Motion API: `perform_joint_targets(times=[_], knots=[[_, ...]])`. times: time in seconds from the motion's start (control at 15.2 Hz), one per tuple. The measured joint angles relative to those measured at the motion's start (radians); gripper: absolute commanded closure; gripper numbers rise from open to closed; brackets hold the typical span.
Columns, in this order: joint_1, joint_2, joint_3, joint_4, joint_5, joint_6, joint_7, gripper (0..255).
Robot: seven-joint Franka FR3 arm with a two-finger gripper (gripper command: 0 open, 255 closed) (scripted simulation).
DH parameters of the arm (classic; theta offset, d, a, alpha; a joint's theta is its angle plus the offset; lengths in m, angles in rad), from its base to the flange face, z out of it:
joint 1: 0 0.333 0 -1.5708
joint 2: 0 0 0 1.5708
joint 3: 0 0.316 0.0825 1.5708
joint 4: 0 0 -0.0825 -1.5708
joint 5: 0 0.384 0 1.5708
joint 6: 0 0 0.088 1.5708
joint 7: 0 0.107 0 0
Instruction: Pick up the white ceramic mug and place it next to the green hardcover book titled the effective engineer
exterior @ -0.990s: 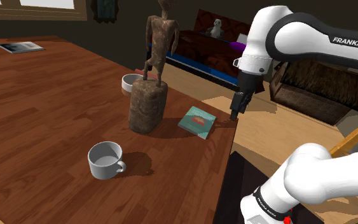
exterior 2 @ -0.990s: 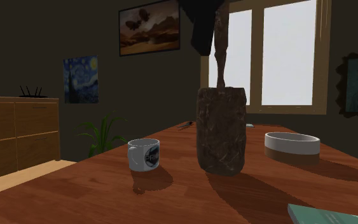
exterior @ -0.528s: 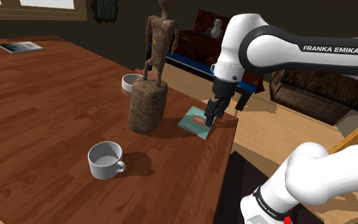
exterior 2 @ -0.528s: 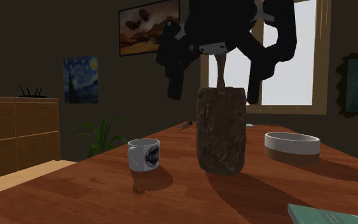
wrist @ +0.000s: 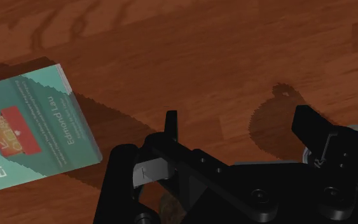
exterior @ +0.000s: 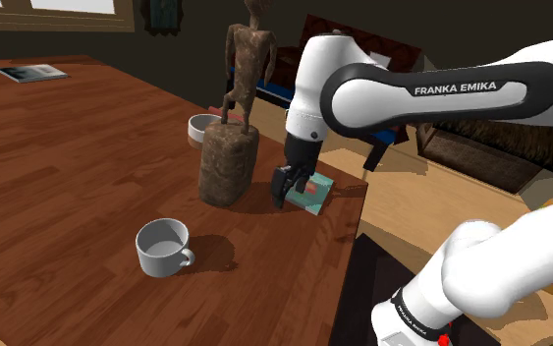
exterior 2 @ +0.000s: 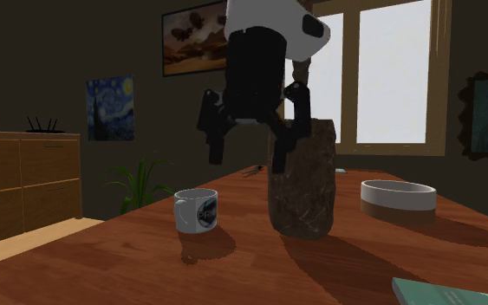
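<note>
The bench [exterior: 68,177] holds a tall statue [exterior: 230,157] near the green book [wrist: 31,121]. The white mug [exterior: 163,248] sits well apart from the book. The claw [exterior: 286,194], fingers apart and empty, hangs by the book. Going to the mug, it may knock the statue.

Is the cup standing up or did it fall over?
Standing up. The mug sits on its base on the table, open mouth facing up, handle sticking out sideways.

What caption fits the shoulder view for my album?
Open end effector hovers beside the green book; the white mug sits untouched.
</note>
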Motion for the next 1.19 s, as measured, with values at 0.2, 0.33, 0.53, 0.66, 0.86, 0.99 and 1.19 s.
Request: perform_joint_targets(times=[0.2, 0.33, 0.53, 0.66, 0.86, 0.99, 1.19], knots=[[0.007, 0.089, 0.044, 0.049, -0.015, 0.060, 0.048, 0], [0.013, 0.166, 0.078, 0.092, -0.036, 0.107, 0.092, 0], [0.020, 0.280, 0.115, 0.167, -0.084, 0.160, 0.153, 0], [0.031, 0.365, 0.137, 0.224, -0.127, 0.194, 0.201, 0], [0.057, 0.468, 0.158, 0.304, -0.191, 0.223, 0.271, 0], [0.082, 0.552, 0.164, 0.380, -0.245, 0.231, 0.319, 0], [0.125, 0.664, 0.160, 0.482, -0.317, 0.242, 0.377, 0]])
